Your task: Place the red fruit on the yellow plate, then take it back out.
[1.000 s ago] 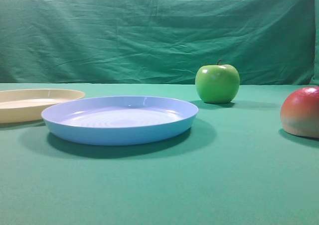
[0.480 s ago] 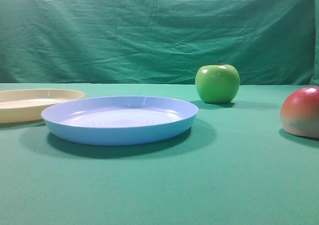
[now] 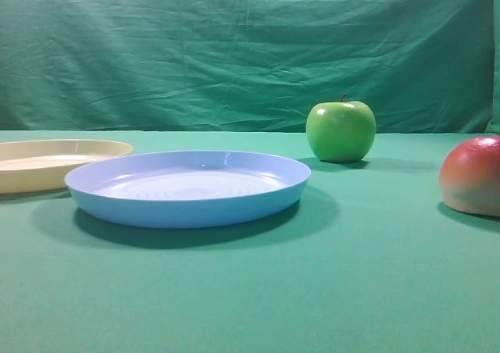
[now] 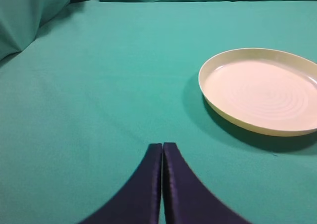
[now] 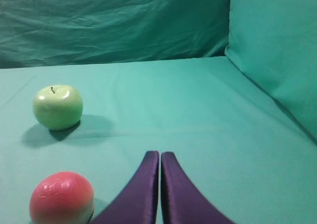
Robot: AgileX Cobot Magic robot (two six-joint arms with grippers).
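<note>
The red fruit [image 3: 474,175] rests on the green tablecloth [image 3: 367,283] at the right edge of the exterior high view, partly cut off by the frame. It is red on top and pale yellow-green toward its base. The right wrist view shows it [image 5: 61,197] at near left, apart from the gripper.

The yellow plate [image 3: 47,162] lies at far left, its right side hidden behind the light blue plate [image 3: 187,187], which sits nearer and toward the centre. Whether the two plates touch cannot be determined. In the left wrist view the yellow plate [image 4: 262,90] is to the right of the gripper and holds nothing.

The green apple [image 3: 341,130] stands upright with its stem up, farther back, between the blue plate and the red fruit and separate from both. The right wrist view shows it [image 5: 57,106] beyond the red fruit.

The left gripper [image 4: 162,149] has its two dark fingers pressed together, gripping nothing. The right gripper [image 5: 159,157] is likewise closed and empty. Both hang above bare cloth.

A wrinkled green backdrop [image 3: 234,48] hangs behind the table.
</note>
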